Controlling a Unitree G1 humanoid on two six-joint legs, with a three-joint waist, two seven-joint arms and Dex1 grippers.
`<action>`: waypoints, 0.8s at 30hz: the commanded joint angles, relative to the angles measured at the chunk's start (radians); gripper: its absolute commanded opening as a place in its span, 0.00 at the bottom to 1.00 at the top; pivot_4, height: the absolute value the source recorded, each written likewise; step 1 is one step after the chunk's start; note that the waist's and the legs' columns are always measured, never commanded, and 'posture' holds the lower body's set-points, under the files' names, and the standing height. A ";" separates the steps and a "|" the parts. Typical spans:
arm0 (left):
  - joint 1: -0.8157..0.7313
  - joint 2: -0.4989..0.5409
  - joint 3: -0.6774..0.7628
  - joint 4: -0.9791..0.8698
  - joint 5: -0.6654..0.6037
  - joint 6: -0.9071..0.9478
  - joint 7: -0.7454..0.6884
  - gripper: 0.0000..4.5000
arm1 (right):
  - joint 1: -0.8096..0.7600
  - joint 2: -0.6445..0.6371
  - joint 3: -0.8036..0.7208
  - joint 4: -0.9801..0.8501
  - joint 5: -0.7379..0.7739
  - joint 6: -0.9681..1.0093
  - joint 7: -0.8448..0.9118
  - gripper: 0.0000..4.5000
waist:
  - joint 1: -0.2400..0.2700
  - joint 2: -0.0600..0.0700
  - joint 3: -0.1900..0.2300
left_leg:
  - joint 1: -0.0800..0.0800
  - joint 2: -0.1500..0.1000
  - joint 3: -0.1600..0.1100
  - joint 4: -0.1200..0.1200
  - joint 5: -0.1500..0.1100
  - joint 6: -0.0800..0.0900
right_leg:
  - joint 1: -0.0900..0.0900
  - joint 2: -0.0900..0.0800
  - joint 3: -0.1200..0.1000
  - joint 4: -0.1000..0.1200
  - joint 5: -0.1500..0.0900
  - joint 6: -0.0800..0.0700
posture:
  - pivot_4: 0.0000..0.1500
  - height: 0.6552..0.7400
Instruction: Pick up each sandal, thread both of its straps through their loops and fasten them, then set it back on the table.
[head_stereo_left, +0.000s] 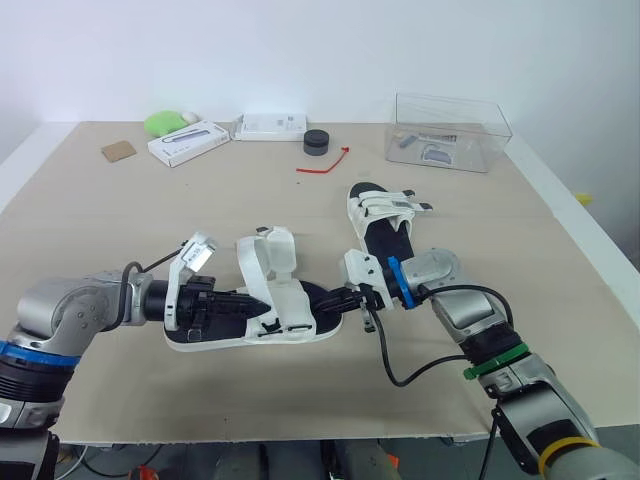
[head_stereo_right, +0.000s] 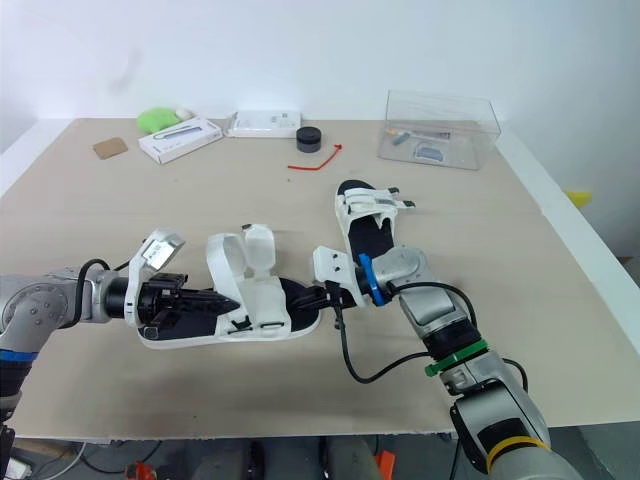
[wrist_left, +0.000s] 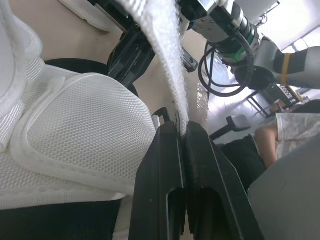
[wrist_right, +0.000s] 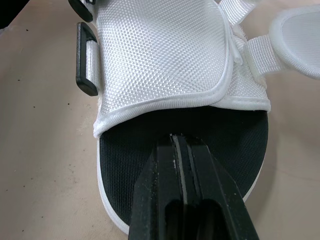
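no readable text, labels or numbers

The left end effector (head_stereo_left: 255, 307) covers part of the near sandal's (head_stereo_left: 290, 300) sole, and the strap (wrist_left: 167, 60) it pinches runs out past the left wrist view's edge. The items (head_stereo_left: 437, 153) inside the clear box (head_stereo_left: 450, 110) on the worktop (head_stereo_left: 120, 230) are too small to tell, and a person (wrist_left: 287, 132) is cut off at that view's edge.
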 joint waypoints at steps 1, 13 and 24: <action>-0.026 0.015 -0.008 0.011 0.031 0.008 -0.041 0.01 | 0.008 -0.022 -0.009 -0.016 -0.016 0.011 -0.012 0.00 | 0.000 0.000 0.000 | 0.000 0.000 0.000 0.000 0.000 0.000 | 0.000 0.000 0.000 0.000 0.000 0.000 | 1.00 1.00; -0.050 0.003 0.008 0.007 0.049 0.032 -0.072 0.01 | -0.001 -0.015 -0.004 -0.005 -0.020 0.006 -0.016 0.00 | 0.000 0.000 0.000 | -0.001 0.000 -0.001 0.000 0.000 0.000 | 0.000 0.000 0.000 0.000 0.000 0.000 | 1.00 1.00; -0.052 -0.007 0.043 -0.011 0.021 0.069 -0.066 0.01 | 0.002 -0.015 -0.001 0.003 -0.024 -0.005 -0.012 0.00 | 0.000 0.000 0.000 | -0.001 0.000 -0.002 0.000 0.000 0.000 | 0.000 0.000 0.000 0.000 0.000 0.000 | 1.00 1.00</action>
